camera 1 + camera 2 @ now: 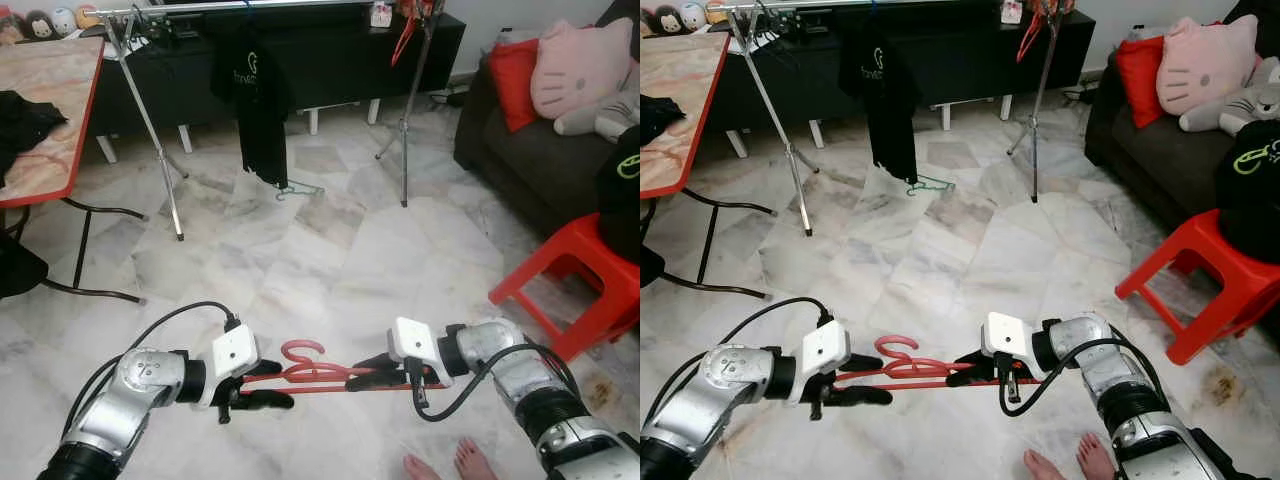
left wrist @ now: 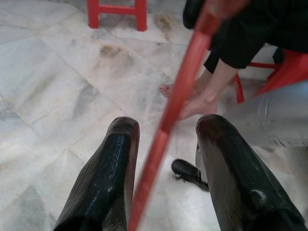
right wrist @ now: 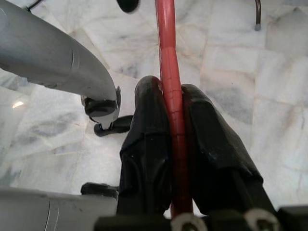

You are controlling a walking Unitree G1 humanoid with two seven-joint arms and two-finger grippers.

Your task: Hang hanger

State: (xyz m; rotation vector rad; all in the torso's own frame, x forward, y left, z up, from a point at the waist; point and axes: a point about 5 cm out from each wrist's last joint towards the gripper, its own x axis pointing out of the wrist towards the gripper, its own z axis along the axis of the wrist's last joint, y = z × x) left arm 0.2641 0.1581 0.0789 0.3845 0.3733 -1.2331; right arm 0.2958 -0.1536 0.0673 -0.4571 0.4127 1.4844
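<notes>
A thin red plastic hanger (image 1: 305, 371) lies flat in the air above the marble floor (image 1: 300, 250), hook up. The right gripper (image 3: 168, 120) has its fingers clamped on it. The left gripper (image 2: 161, 144) has its fingers apart around one arm, seemingly not gripping.

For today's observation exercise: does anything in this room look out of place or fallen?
Yes. A green hanger lies on the marble floor beneath the black shirt on the rack, as if dropped. The red hanger is held by the right gripper, with the left gripper open around it.
</notes>
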